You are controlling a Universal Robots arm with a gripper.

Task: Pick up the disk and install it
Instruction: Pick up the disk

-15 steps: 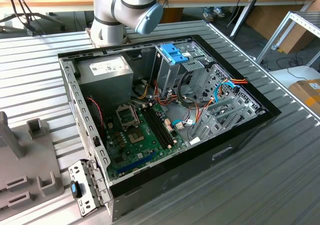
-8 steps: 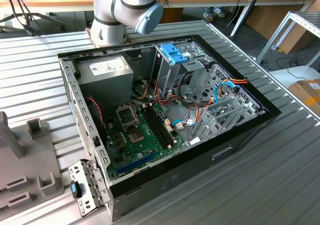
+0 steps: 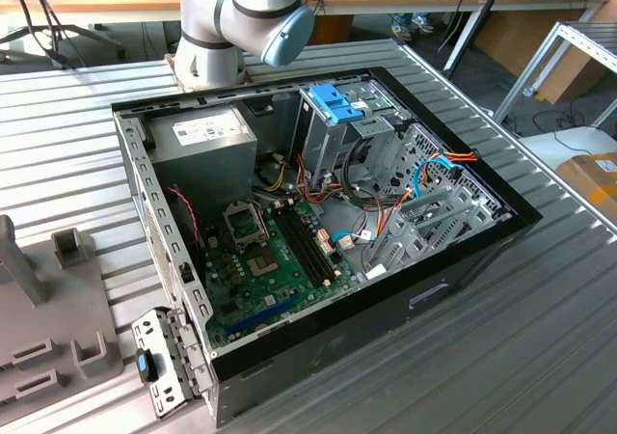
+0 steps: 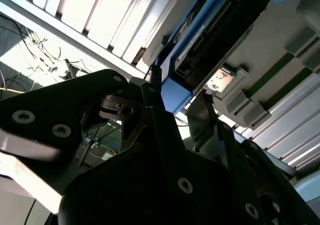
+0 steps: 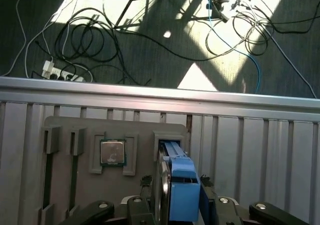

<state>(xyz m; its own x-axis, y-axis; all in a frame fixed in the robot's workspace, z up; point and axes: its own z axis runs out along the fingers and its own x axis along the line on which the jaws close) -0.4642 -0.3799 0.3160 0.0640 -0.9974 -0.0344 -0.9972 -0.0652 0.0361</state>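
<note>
We see the disk [image 5: 181, 195] standing on edge in a slot of the grey holder [image 5: 62, 175], long axis running straight away from the gripper [image 5: 175, 184], whose unclenched jaws straddle its near end.

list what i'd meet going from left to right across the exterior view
From the exterior view's left: grey parts fixture → power supply → grey drive cage with a blue latch → thin blue cables → cardboard box
</note>
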